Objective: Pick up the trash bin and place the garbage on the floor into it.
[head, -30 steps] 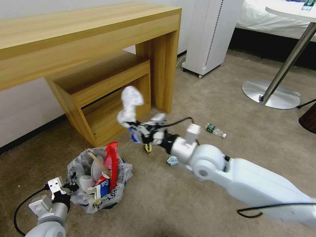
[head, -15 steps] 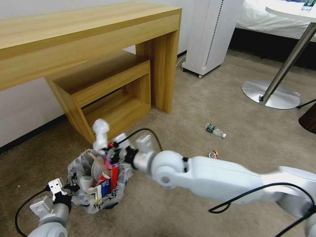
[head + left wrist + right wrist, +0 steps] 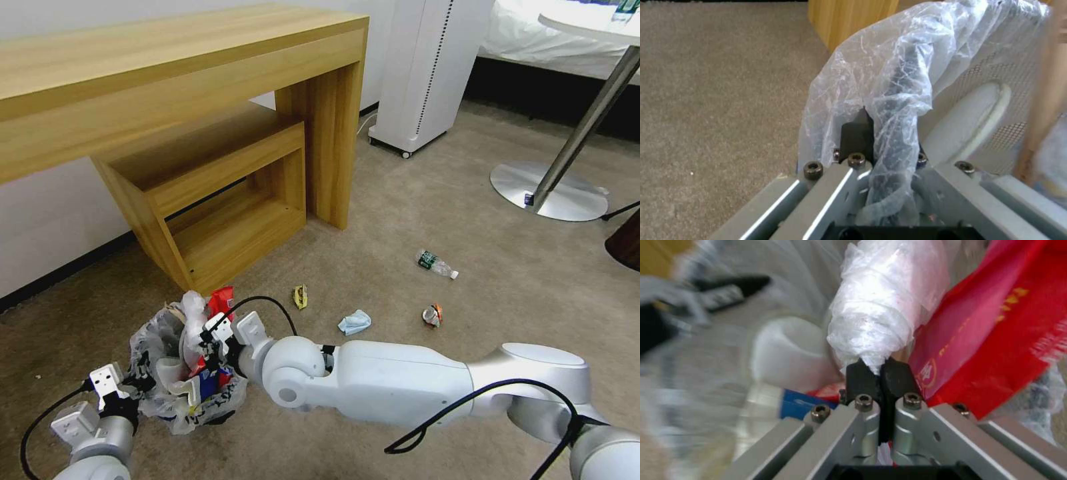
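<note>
Right now your right gripper [image 3: 212, 339] is down in the mouth of the trash bin [image 3: 175, 407], its jaws pressed together on the tail of a crumpled whitish plastic bag, which stands among what the bin already holds; holding it by that thin twisted end lets the bulk hang clear of the fingers [image 3: 896, 380], so it should drop free once you let go, in my judgement. Your left gripper [image 3: 130, 390] sits at the bin's near edge, its jaws pinching the rim through the crinkly plastic liner [image 3: 889, 76]; that grip steadies the bin on the floor [image 3: 413, 207] and keeps its mouth turned toward the other arm. The bin looks crowded: a red wrapper [image 3: 987, 336] stands tall just beside the bag, a white slipper [image 3: 971, 120] leans against the inner wall, and a wooden stick [image 3: 1042, 110] rises along the side, so you have little open room for the bag to fall into and it may perch on top. Out on the carpet, well apart from the bin, more garbage waits: a small yellow wrapper [image 3: 301, 296], a light-blue mask [image 3: 355, 323], a crushed can [image 3: 432, 315] and a green-labelled bottle [image 3: 435, 263]. The wooden desk [image 3: 200, 87] and its low shelf [image 3: 227, 180] stand close behind the bin, limiting how far you can reach over from that side, while a white appliance [image 3: 427, 73] and a round table base [image 3: 548, 191] lie farther off.
</note>
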Available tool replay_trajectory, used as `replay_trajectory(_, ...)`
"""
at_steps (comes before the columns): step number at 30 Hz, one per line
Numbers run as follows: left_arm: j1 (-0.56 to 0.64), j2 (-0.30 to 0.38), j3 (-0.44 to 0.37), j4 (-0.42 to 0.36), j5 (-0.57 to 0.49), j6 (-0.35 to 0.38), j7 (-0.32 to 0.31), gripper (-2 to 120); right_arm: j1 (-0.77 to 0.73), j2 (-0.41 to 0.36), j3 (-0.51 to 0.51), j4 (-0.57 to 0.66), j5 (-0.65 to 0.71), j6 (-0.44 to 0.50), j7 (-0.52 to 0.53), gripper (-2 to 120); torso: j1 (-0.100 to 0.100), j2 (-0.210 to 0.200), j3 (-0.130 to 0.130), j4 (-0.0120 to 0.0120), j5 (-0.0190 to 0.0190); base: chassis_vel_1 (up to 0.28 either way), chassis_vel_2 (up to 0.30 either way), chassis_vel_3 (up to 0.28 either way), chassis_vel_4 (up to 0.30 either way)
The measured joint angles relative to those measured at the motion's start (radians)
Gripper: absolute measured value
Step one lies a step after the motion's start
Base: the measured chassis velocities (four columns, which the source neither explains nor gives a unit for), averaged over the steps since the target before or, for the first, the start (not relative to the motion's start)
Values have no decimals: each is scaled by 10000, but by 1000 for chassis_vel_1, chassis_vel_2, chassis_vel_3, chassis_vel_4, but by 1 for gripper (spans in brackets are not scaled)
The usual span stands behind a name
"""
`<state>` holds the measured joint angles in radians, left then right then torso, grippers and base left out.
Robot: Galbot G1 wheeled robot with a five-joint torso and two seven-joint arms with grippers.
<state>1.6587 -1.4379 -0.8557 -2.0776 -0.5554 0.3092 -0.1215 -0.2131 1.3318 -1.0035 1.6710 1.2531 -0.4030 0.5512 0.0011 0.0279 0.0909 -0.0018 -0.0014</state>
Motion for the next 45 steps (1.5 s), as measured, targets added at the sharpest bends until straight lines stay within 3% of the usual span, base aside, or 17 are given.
replay_trajectory(17,-43,-93,64,54,57,-31,25,1,13,1178,-388,-1493,-10,-932,339,0,0,0,0,1,1,0,0,0,0)
replay_trajectory(25,25,-149,111,55,111,-73,64,1,19,1930,-483,-2487,-236,-867,225,0,0,0,0,2,0,0,0,0,0)
replay_trajectory(40,49,-159,132,15,127,-74,90,1,-158,2029,-526,-2424,-200,-869,257,0,0,0,0,1,1,0,0,0,0)
replay_trajectory(43,51,-160,127,15,128,-81,105,1,-147,1979,-496,-2320,-243,-739,204,7,0,0,0,1,2,0,0,0,0)
replay_trajectory(45,50,-159,116,15,127,-82,106,1,-85,1816,-426,-2081,-381,-530,65,19,0,0,0,1,1,0,0,0,0)
